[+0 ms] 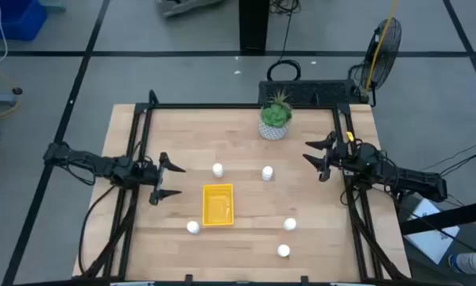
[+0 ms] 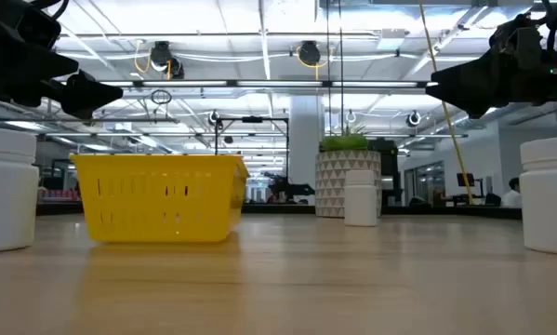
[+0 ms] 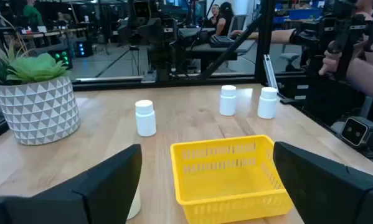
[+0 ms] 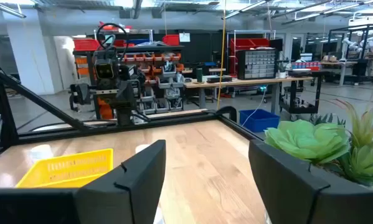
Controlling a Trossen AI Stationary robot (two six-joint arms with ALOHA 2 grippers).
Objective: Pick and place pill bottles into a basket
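Observation:
The yellow basket [image 1: 218,204] sits on its base mid-table. Several white pill bottles stand upright on the wood around it: two beyond it [image 1: 218,169] [image 1: 267,172], one at its near left [image 1: 192,227], two at the near right [image 1: 290,224] [image 1: 283,251]. My left gripper [image 1: 171,180] is open and empty, above the table left of the basket, facing it; the basket also shows in the left wrist view [image 3: 230,171]. My right gripper [image 1: 315,151] is open and empty at the right side, above the table, right of the far bottles.
A white patterned pot with a green plant [image 1: 275,121] stands at the far middle of the table. Black frame rails run along the table's left [image 1: 138,143] and right [image 1: 349,199] sides. A person's arm [image 3: 360,62] shows beyond the table's near edge.

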